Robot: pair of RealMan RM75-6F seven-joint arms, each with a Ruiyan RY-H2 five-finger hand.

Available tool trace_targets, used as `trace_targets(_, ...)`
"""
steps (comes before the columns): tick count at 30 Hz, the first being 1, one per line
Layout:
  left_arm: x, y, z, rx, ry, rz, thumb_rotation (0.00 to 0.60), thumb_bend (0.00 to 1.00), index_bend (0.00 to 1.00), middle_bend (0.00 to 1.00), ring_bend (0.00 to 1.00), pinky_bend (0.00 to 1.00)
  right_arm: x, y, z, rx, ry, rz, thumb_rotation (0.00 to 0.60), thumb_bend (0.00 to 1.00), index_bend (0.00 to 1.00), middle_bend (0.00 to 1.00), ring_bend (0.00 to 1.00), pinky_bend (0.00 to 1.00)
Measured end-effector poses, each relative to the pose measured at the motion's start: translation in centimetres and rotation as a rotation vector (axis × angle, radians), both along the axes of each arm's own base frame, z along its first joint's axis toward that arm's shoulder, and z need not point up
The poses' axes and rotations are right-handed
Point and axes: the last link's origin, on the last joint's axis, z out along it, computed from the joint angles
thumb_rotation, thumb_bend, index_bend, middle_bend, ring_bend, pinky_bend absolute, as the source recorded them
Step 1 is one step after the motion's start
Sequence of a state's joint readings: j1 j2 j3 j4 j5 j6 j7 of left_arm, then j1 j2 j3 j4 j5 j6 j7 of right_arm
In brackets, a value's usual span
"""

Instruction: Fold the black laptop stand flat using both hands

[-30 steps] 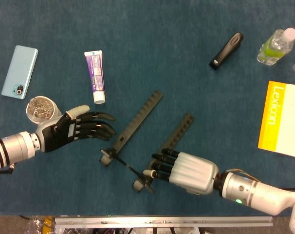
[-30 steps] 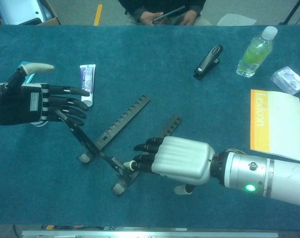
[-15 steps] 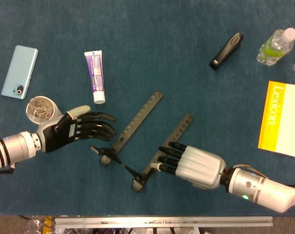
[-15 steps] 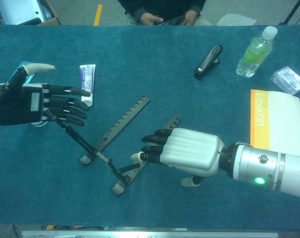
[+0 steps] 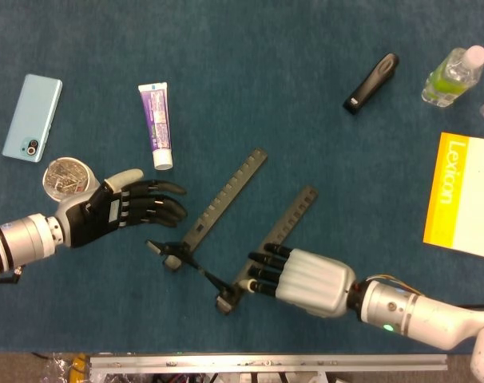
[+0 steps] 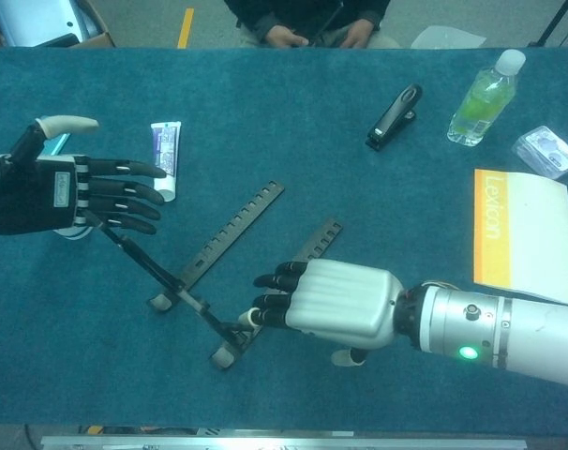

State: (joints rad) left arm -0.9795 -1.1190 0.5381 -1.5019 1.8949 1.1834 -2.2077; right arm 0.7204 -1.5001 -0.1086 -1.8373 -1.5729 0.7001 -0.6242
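Note:
The black laptop stand lies mid-table as two notched bars, the left bar and the right bar. A thin strut rises from their near ends toward my left hand. That hand hovers palm-side with fingers spread and holds nothing; its fingertips reach past the strut's upper end. My right hand lies palm down over the near end of the right bar. Its fingers reach toward the cross link and grip nothing that I can see.
A pale blue phone, a round tin and a toothpaste tube lie at the left. A black stapler, a green bottle and a yellow book are at the right. The table's front edge is close.
My right hand slid back toward the near end of the right bar. My left hand drew slightly left. The stand's bars have hardly moved.

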Motion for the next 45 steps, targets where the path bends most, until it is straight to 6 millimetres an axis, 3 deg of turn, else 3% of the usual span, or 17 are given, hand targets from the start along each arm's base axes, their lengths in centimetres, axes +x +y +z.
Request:
trace_targets(21, 0.3, 0.1, 0.1, 0.004, -0.005, -0.009, 0.087, 0.34, 0.19, 0.30, 0.23, 0.18, 0.2, 0.6, -0.4, 0.019, -0.019, -0.019, 0.600, 0.14, 0.03, 0.17, 0.03, 0.14)
trace_targets(25, 0.3, 0.2, 0.4, 0.020, 0.002, -0.020, 0.088, 0.34, 0.19, 0.30, 0.23, 0.18, 0.0, 0.2, 0.6, -0.006, -0.041, -0.041, 0.600, 0.14, 0.03, 0.17, 0.03, 0.14)
trace_targets(32, 0.0, 0.8, 0.8, 0.083, 0.051, -0.068, 0.097, 0.34, 0.19, 0.30, 0.23, 0.18, -0.8, -1.4, 3.9, -0.092, -0.117, -0.127, 0.600, 0.14, 0.03, 0.17, 0.03, 0.14)
trace_targets(34, -0.1, 1.0, 1.0, 0.113, 0.074, -0.095, 0.127, 0.34, 0.19, 0.29, 0.23, 0.18, -1.0, -1.9, 5.0, -0.120, -0.142, -0.152, 0.600, 0.14, 0.03, 0.17, 0.03, 0.14)
trace_targets(40, -0.8, 1.3, 1.9, 0.207, 0.142, -0.182, 0.297, 0.34, 0.19, 0.28, 0.20, 0.18, -1.9, -4.1, 9.1, -0.241, -0.230, -0.230, 0.600, 0.14, 0.03, 0.17, 0.03, 0.14)
trace_targets(45, -1.4, 1.3, 2.7, 0.271, 0.196, -0.264, 0.486, 0.34, 0.19, 0.24, 0.13, 0.18, -2.3, -6.1, 12.5, -0.328, -0.286, -0.293, 0.600, 0.14, 0.03, 0.17, 0.03, 0.14)
